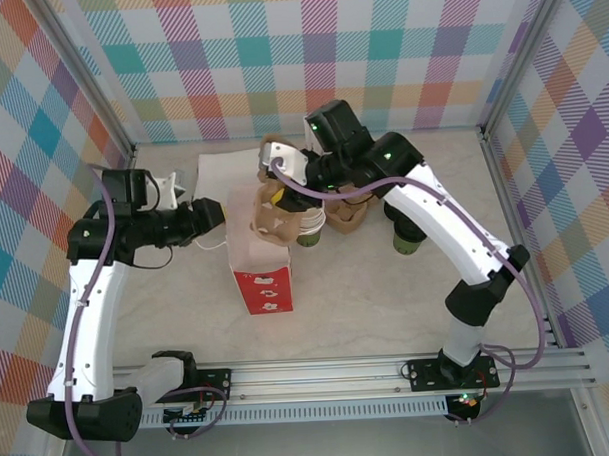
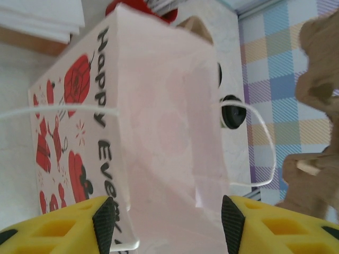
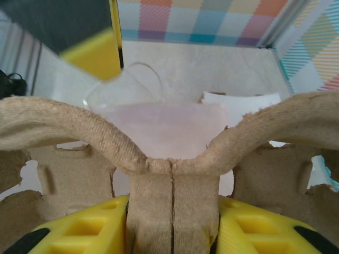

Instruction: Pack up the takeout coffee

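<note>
My right gripper (image 1: 277,187) (image 3: 172,225) is shut on the centre post of a brown pulp cup carrier (image 1: 267,217) (image 3: 172,180), which hangs over the open mouth of a pink gift bag (image 1: 258,262) (image 3: 159,124). The carrier pockets in view hold no cups. One dark olive-green cup (image 1: 309,233) stands just right of the bag, another (image 1: 406,241) further right under the right arm. My left gripper (image 1: 215,217) (image 2: 168,222) is open at the bag's (image 2: 159,132) left side, its fingers (image 2: 104,222) straddling the bag's narrow side panel.
A second pulp carrier (image 1: 346,216) (image 2: 312,137) lies right of the bag. White paper sheets (image 1: 227,171) (image 2: 42,16) rest behind the bag, with something red (image 2: 139,7) past the bag's top. Enclosure walls stand on three sides.
</note>
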`<state>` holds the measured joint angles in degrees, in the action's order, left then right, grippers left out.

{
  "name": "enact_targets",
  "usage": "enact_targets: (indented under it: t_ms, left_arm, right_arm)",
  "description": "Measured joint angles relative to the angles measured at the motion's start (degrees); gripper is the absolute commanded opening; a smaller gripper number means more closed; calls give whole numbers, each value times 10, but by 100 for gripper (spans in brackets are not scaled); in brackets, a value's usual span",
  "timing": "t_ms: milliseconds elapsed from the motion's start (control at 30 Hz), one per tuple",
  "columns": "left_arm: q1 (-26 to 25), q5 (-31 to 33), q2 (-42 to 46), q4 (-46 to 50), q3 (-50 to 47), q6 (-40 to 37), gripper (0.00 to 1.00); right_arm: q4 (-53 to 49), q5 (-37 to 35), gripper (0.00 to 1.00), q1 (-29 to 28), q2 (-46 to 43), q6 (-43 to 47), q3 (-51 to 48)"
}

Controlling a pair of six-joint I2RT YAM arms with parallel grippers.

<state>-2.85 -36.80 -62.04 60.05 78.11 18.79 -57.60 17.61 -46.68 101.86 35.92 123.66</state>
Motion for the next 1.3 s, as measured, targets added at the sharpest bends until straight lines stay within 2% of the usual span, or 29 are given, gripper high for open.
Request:
enact_targets:
  t_ms: [400, 700, 1000, 1300]
  left_arm:
    - [1, -13, 21, -16, -79, 0, 45]
    - [1, -17, 32, -35, -110, 0, 44]
    - [1, -18, 40, -37, -125, 0, 44]
    - [1, -29, 41, -39, -134, -2, 44]
  right_arm:
    - [10, 97, 38, -23, 63, -73, 23]
    - [10, 147, 37, -23, 80, -122, 24]
    - [2, 152, 37, -23, 102, -145, 23]
    - [-28, 98, 38, -23, 106, -143, 23]
